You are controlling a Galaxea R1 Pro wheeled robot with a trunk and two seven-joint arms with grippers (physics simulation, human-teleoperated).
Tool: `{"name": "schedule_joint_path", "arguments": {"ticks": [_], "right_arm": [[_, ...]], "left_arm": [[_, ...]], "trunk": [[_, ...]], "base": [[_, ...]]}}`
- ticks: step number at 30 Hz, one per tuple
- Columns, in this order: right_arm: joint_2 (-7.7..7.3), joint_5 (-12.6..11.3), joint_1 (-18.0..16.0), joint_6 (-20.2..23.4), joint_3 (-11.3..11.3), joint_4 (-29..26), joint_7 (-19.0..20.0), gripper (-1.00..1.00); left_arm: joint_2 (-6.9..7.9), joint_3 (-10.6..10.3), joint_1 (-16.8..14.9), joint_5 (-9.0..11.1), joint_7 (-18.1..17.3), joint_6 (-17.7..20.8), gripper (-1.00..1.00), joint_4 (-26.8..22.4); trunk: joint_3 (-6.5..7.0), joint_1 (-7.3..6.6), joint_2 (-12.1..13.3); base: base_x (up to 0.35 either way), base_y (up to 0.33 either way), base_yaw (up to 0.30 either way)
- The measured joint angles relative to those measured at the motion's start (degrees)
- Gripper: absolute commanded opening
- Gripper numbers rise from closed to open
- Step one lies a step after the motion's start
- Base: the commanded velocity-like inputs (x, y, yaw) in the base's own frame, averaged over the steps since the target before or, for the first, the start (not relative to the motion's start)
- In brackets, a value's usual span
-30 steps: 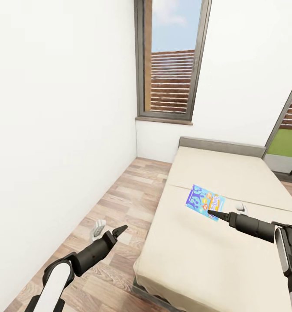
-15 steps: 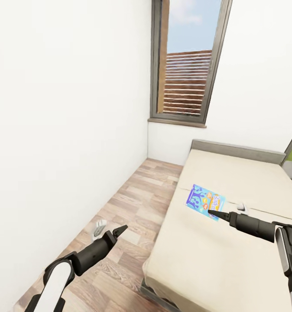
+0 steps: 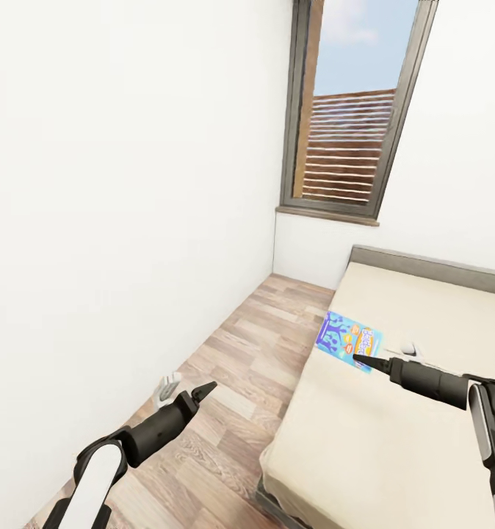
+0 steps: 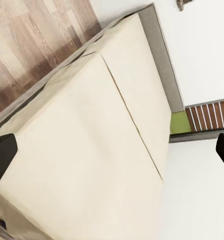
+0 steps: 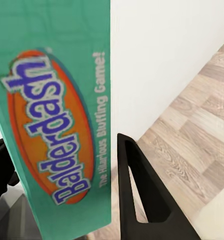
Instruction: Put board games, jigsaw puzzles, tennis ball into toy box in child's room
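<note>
A light blue board game (image 3: 348, 342) with cartoon print hangs upright over the left edge of the cream bed (image 3: 394, 433), with my right gripper (image 3: 361, 360) shut on it. In the right wrist view its teal "Balderdash" face (image 5: 57, 125) sits against a black finger (image 5: 136, 190). Over the wood floor beside the bed my left gripper (image 3: 203, 389) is open and holds nothing. In the left wrist view its fingertips (image 4: 2, 160) stand wide apart, looking onto the bed cover (image 4: 92, 125). The toy box, table, puzzles and tennis ball are out of view.
A white wall (image 3: 115, 206) runs close along my left. A strip of wood-plank floor (image 3: 247, 353) lies between that wall and the bed. A tall dark-framed window (image 3: 350, 132) is at the far end, above the bed's grey headboard (image 3: 424, 263).
The whole view has swung left, so bed and window now sit further right in the picture. Both arms hold their pose, and the board game stays in the right gripper.
</note>
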Motion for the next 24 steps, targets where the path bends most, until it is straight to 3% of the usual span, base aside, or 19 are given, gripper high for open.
{"name": "schedule_joint_path", "arguments": {"ticks": [24], "right_arm": [[-0.15,-0.5,0.8,0.1,-0.3,-2.5,0.5,-1.0]], "left_arm": [[-0.12,0.0,-0.1,-0.1,0.0,0.0,1.0,0.0]], "trunk": [[5.86,-5.28,9.6]], "base": [[0.0,0.0,0.186]]}}
